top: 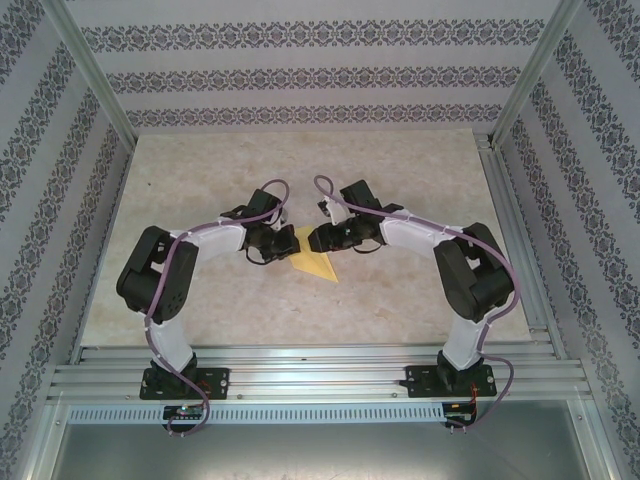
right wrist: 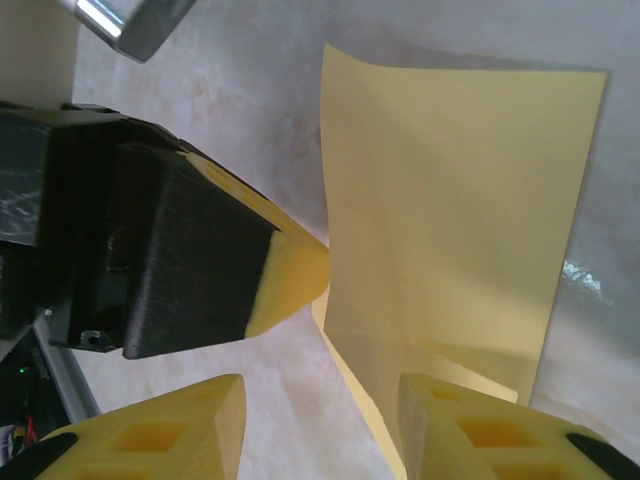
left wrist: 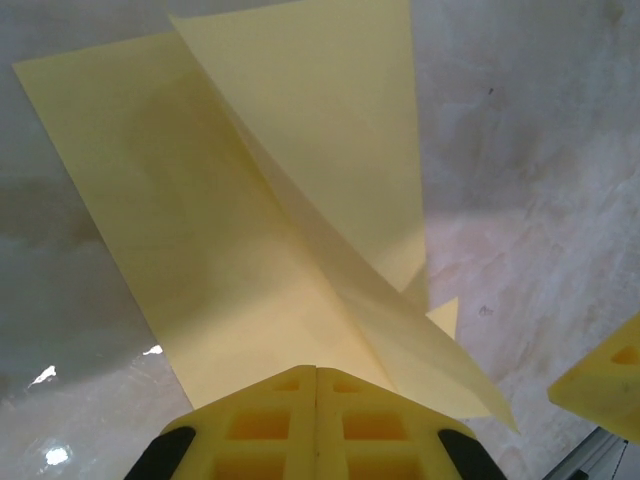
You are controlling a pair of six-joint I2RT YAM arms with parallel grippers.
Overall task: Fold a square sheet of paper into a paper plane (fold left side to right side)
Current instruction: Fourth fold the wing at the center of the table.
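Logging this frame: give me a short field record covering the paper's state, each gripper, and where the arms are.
paper: yellow sheet of paper, partly folded, its layers not pressed flat
surface: pale table
left gripper: shut, pinching the sheet's edge
right gripper: open, fingers apart, the sheet's near edge lying by its right finger
arms: both reach in to the table's middle, tips facing each other at the sheet
fold: not yet creased down
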